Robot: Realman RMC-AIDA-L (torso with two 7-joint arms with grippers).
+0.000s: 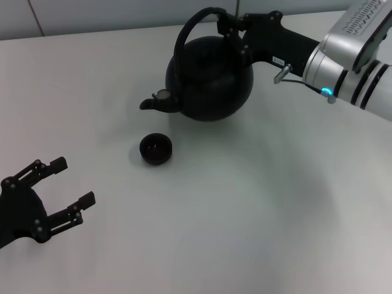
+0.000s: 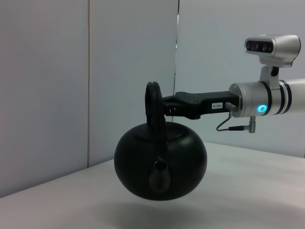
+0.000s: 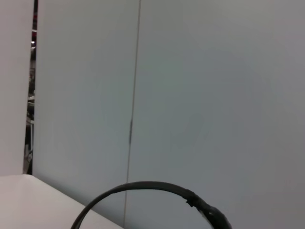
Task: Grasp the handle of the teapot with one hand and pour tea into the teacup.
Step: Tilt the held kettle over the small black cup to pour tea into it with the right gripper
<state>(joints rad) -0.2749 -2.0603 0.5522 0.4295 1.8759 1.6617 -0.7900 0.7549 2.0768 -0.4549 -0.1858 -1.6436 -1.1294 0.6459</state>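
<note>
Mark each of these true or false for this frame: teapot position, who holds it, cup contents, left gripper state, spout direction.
1. The teapot is lifted off the table. True: the left wrist view shows a gap and shadow beneath it.
2. The left gripper holds the handle. False: the right gripper is clamped on the handle; the left one sits near the table's front-left corner, apart from everything.
3. The left gripper's fingers are open. True.
4. The teacup is lying on its side. False: it stands upright, mouth up.
5. The spout points away from the teacup. False: it points toward the robot's left, ending just behind the cup.
</note>
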